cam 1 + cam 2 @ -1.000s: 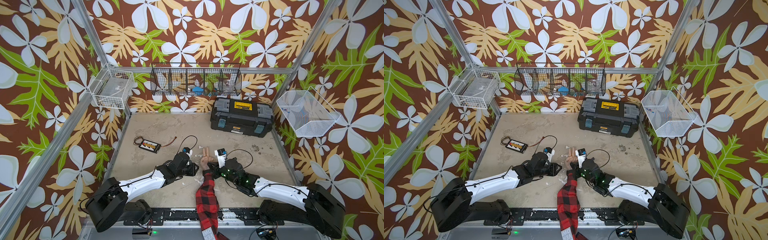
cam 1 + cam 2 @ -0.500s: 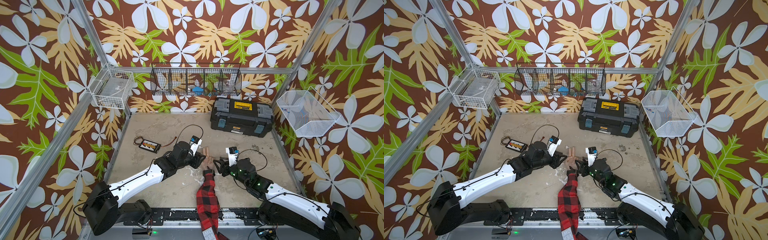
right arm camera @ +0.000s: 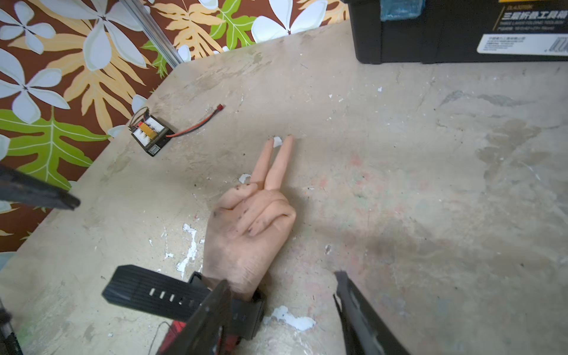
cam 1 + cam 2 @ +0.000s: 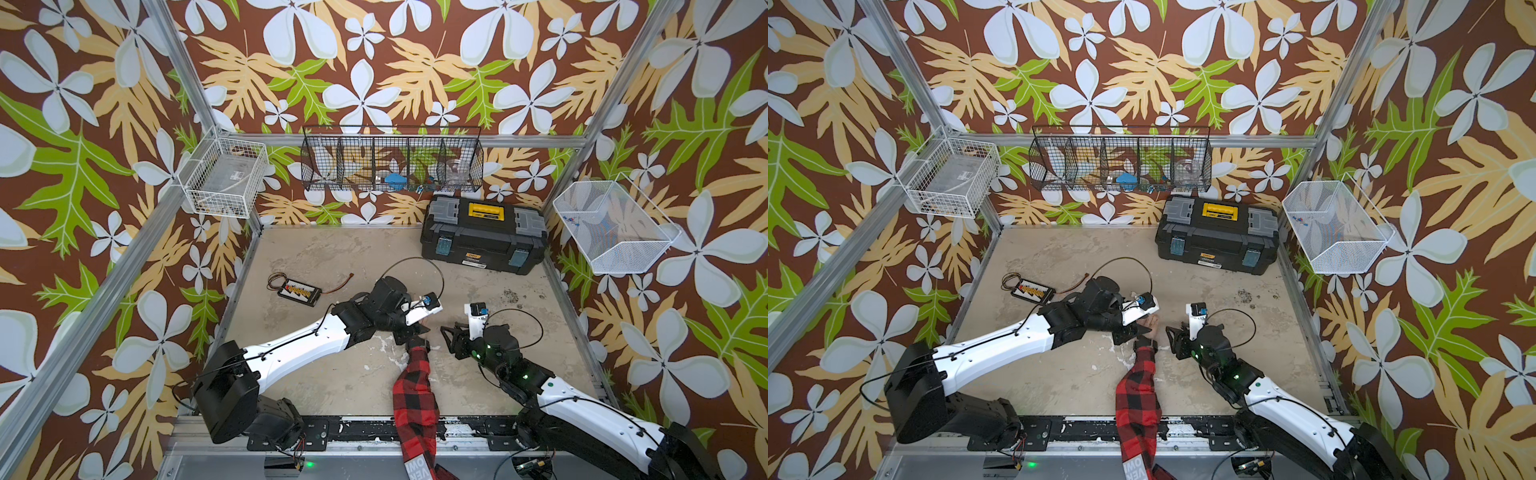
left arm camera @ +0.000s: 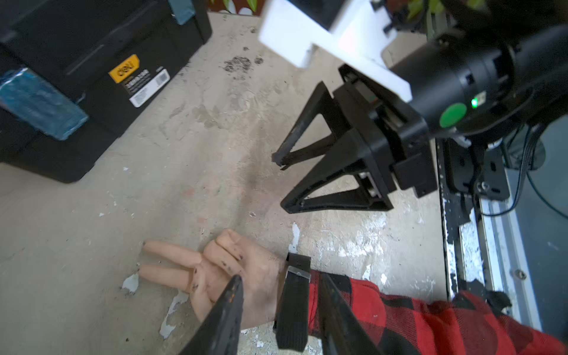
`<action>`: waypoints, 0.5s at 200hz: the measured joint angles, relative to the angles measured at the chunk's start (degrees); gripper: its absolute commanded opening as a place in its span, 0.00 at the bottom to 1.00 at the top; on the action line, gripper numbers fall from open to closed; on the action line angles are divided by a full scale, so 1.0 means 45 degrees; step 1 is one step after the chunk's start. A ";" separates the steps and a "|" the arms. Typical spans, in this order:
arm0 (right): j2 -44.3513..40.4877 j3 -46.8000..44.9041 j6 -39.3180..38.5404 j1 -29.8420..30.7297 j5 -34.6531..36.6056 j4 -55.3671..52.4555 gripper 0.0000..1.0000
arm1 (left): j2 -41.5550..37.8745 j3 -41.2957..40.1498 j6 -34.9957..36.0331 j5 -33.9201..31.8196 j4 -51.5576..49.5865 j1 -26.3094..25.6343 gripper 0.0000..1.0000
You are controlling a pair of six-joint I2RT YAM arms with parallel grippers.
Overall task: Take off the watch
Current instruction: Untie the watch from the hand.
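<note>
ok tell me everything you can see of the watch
The watch is all black, rubbery-looking, worn on the wrist of a dummy hand beside a red plaid sleeve. One strap end, with a row of slots, sticks out loose over the table, apparently unbuckled. A silvery buckle edge shows in the left wrist view; the case is not clearly visible. The left claw straddles the band, open, without clearly touching it.

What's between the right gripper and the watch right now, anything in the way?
Nothing is in the way. The left wrist view shows only bare, paint-chipped table between the open right gripper and the watch.
</note>
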 measured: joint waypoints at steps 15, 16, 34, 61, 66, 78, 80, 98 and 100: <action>-0.0146 -0.0199 0.0039 0.0000 0.0068 0.0005 0.57 | 0.0505 0.0170 0.0534 -0.0121 -0.0233 -0.0029 0.42; -0.0160 -0.0214 0.0053 0.0000 0.0078 0.0005 0.57 | 0.0529 0.0175 0.0554 -0.0121 -0.0243 -0.0034 0.42; -0.0359 -0.0335 0.0189 0.0000 0.0189 0.0005 0.57 | 0.1088 0.0287 0.1044 -0.0044 -0.0520 -0.0058 0.42; -0.0816 -0.0500 0.0248 -0.0010 0.0214 0.0010 0.57 | 0.1753 0.0296 0.1404 0.0053 -0.0617 -0.0058 0.42; -0.0879 -0.0525 0.0267 -0.0010 0.0214 0.0005 0.57 | 0.1889 0.0306 0.1447 0.0053 -0.0622 -0.0058 0.42; -0.0986 -0.0539 0.0277 -0.0010 0.0223 0.0005 0.57 | 0.2181 0.0350 0.1559 0.0058 -0.0627 -0.0058 0.42; -0.1001 -0.0539 0.0277 -0.0010 0.0223 0.0005 0.57 | 0.2225 0.0355 0.1583 0.0058 -0.0627 -0.0058 0.42; -0.1078 -0.0568 0.0282 -0.0010 0.0214 0.0005 0.57 | 0.2521 0.0384 0.1627 0.0068 -0.0627 -0.0058 0.42; -0.1078 -0.0583 0.0282 -0.0010 0.0214 0.0010 0.57 | 0.2550 0.0389 0.1632 0.0068 -0.0627 -0.0058 0.42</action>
